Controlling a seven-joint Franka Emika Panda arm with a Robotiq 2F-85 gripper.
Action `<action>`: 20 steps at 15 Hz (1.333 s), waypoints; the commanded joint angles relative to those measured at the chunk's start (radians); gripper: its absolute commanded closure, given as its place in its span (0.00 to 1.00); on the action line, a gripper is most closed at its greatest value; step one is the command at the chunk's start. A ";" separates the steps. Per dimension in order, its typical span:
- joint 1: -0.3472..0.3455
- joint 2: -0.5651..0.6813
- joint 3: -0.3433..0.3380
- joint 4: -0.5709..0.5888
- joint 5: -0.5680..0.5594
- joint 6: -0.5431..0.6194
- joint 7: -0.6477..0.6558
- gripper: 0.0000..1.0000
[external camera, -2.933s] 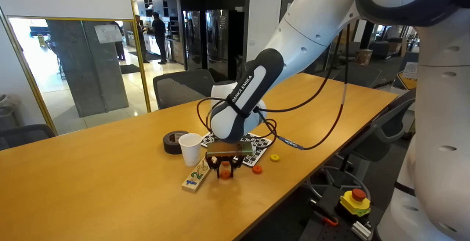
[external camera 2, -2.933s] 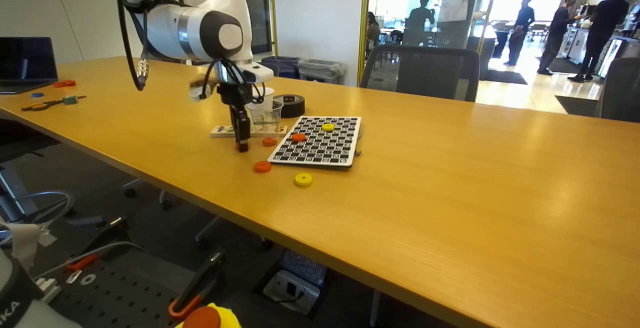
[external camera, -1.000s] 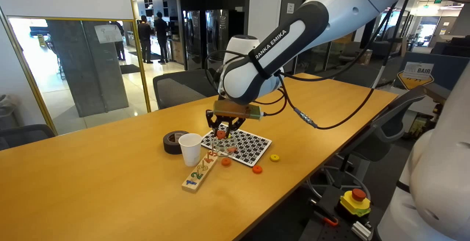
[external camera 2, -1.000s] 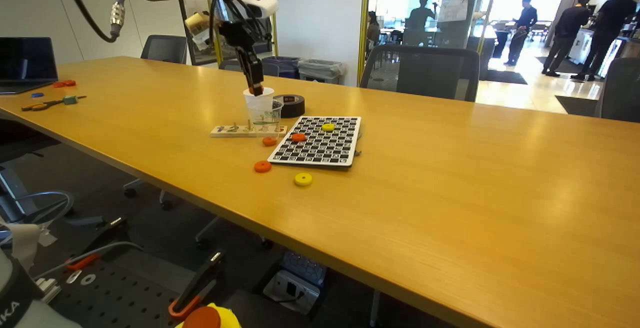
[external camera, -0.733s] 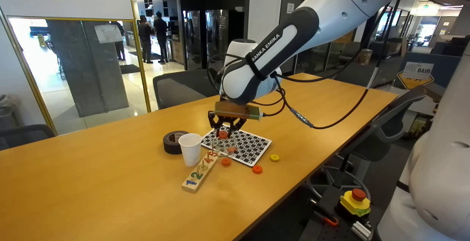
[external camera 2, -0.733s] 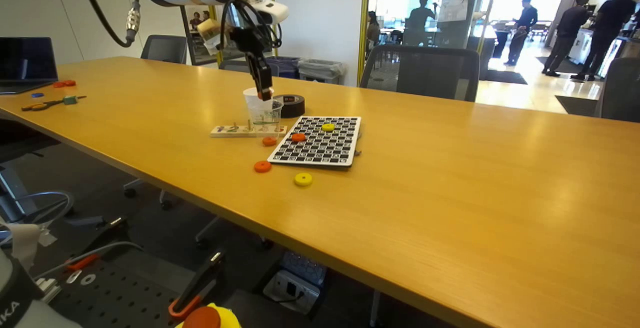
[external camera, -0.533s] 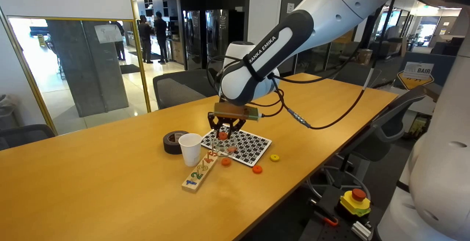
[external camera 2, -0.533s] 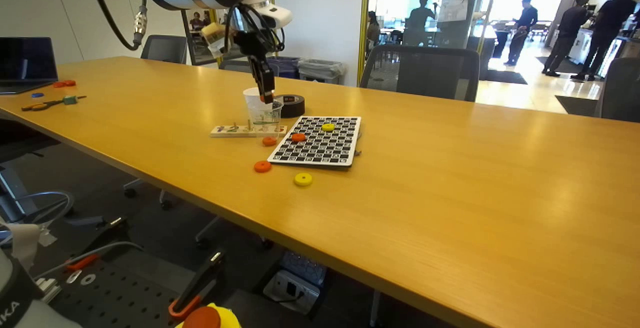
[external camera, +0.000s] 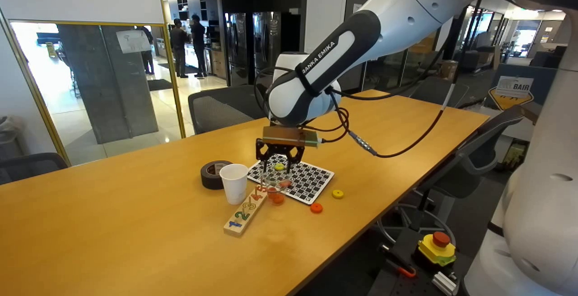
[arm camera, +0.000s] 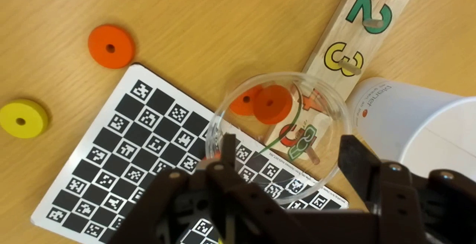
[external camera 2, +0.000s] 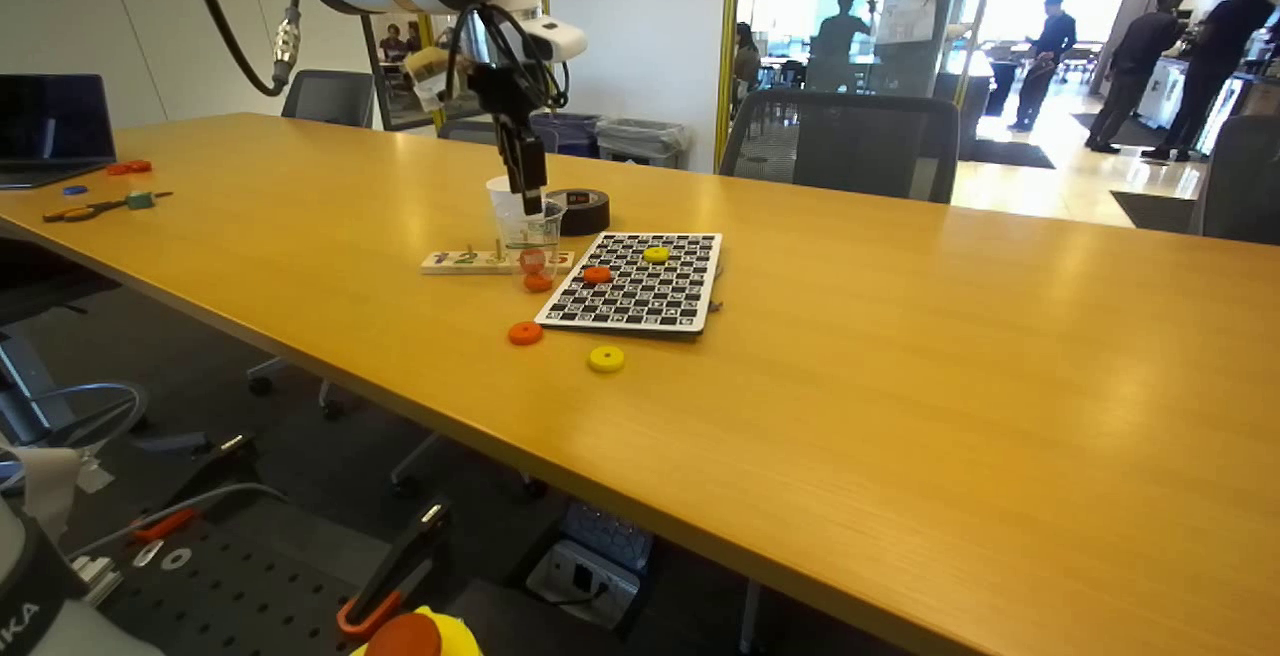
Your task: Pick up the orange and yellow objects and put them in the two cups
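My claw (arm camera: 288,148): fingers spread wider than a disc, holding nothing, pointing down over the clear cup (external camera 2: 549,236); whether a tip touches its rim I cannot tell.
Orange disc in the clear cup (arm camera: 278,107): below my claw, low inside the cup's wall.
Orange disc by the clear cup (external camera 2: 538,284): on the worktop (external camera: 135,233) just beside the cup, lower than my claw, toward the worktop's long edge by my base (external camera: 492,269).
Orange disc at the corner (arm camera: 113,35): flat on the worktop just beside a corner of the checkered board (external camera 2: 640,296), farther from my claw toward that long edge.
Orange disc on the board (external camera 2: 597,276): near the clear cup, below my claw and to one side.
Yellow disc on the board (external camera: 279,167): in an exterior view it shows between my fingers, yet it lies on the checkered board beyond them.
Yellow disc on the worktop (external camera 2: 606,364): between the board and that long edge, well apart from my claw.
White cup (external camera: 234,184): upright on the worktop near my claw and the tape roll (external camera: 210,177).
Number strip (external camera: 245,211): flat beside both cups.
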 commanded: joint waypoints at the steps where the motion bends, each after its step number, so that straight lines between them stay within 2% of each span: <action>1: 0.011 -0.083 -0.006 -0.031 -0.014 -0.070 -0.004 0.00; 5: 0.002 -0.220 0.000 -0.126 -0.012 -0.155 -0.040 0.00; 7: -0.004 -0.286 0.002 -0.176 -0.008 -0.220 -0.103 0.00; 9: -0.007 -0.323 0.007 -0.213 -0.021 -0.277 -0.178 0.00; 11: -0.012 -0.327 0.020 -0.239 -0.046 -0.279 -0.206 0.00; 16: -0.018 -0.271 0.036 -0.298 -0.058 -0.163 -0.212 0.00; 20: -0.029 -0.200 0.016 -0.324 -0.038 -0.049 -0.227 0.00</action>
